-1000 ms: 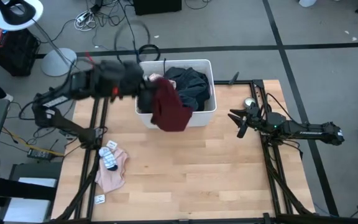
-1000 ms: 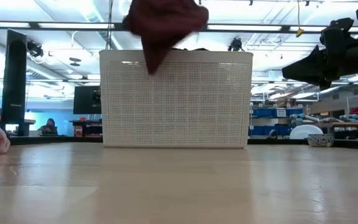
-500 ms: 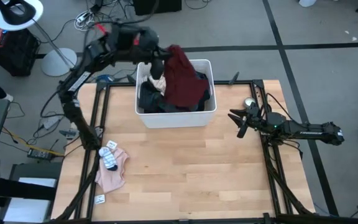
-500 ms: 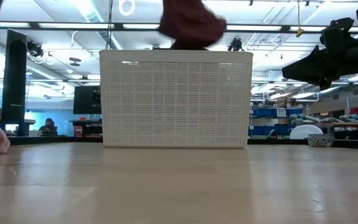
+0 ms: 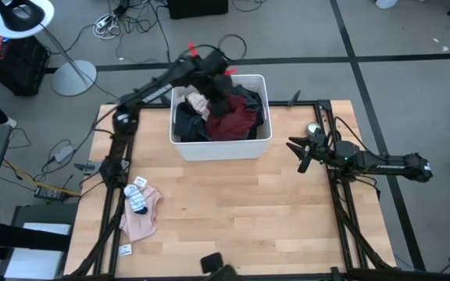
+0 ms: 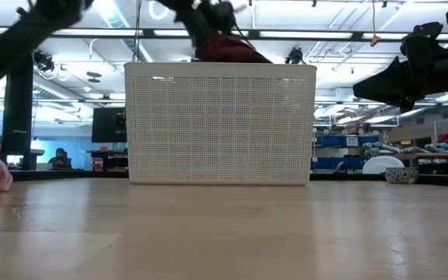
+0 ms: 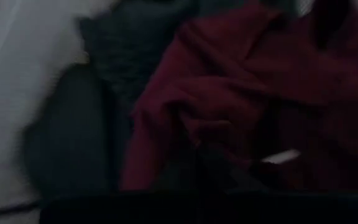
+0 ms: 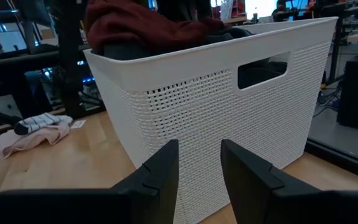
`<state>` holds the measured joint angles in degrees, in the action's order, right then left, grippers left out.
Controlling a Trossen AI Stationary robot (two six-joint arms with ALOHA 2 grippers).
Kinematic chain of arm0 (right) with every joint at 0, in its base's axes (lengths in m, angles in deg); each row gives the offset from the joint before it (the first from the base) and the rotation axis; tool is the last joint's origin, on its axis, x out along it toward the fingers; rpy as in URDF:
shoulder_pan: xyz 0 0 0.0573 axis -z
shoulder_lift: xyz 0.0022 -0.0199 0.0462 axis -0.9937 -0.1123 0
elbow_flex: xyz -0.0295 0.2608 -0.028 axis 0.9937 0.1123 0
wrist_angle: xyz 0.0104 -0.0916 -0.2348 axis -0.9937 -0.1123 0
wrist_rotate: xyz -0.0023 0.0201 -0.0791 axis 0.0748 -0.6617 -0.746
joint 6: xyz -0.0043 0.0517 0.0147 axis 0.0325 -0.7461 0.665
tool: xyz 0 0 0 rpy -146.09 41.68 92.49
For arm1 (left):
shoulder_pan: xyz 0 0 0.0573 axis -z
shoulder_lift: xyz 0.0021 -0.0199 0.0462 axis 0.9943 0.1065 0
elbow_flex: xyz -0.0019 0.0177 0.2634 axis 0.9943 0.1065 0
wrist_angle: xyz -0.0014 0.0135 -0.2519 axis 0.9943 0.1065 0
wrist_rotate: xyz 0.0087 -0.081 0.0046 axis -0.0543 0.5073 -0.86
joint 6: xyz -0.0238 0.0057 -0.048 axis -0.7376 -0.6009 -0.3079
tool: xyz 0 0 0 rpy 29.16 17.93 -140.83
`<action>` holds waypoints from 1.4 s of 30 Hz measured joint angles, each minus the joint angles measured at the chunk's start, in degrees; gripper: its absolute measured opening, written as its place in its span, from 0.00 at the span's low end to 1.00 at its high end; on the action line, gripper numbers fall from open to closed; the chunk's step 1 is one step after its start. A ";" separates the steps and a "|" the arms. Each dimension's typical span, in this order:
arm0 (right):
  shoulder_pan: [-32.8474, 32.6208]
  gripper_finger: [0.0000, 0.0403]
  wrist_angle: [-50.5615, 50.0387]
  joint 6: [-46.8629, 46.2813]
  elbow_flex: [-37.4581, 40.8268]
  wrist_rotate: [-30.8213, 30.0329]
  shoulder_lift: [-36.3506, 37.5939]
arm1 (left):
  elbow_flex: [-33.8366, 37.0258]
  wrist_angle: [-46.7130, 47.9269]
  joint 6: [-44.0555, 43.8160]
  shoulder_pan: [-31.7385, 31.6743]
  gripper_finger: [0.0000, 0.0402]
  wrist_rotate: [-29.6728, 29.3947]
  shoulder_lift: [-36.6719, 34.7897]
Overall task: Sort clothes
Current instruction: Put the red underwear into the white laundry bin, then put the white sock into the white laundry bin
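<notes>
The left claw reaches down into the white perforated plastic bin at the back of the wooden desk, its fingers together and pinching the soft maroon garment, which lies just beneath it on a dark teal garment. The right claw hangs beside the bin's end wall, fingers apart and holding nothing. Well away from both claws, a crumpled pink garment carrying a striped sock lies on the desk's left part.
</notes>
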<state>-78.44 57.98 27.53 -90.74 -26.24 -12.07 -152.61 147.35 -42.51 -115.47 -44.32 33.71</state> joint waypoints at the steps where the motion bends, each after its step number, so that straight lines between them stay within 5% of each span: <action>1: 0.01 0.30 0.00 0.02 0.00 0.00 0.00 | 0.02 -0.20 0.01 0.04 0.00 0.51 1.39; 10: 0.02 0.30 0.00 0.02 0.00 -0.01 0.00 | -0.11 -1.53 -0.52 0.03 0.03 4.97 10.09; 18: 0.01 0.30 0.00 0.02 0.00 0.00 0.00 | -0.10 -1.56 -1.06 0.06 0.12 5.26 10.66; 42: 0.00 0.30 0.00 0.01 0.00 0.00 -0.01 | 0.11 1.40 -13.67 2.04 0.20 -0.87 -11.20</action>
<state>-78.44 57.98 27.54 -90.74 -26.24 -12.08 -152.51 148.75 -56.19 -113.43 -45.18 22.51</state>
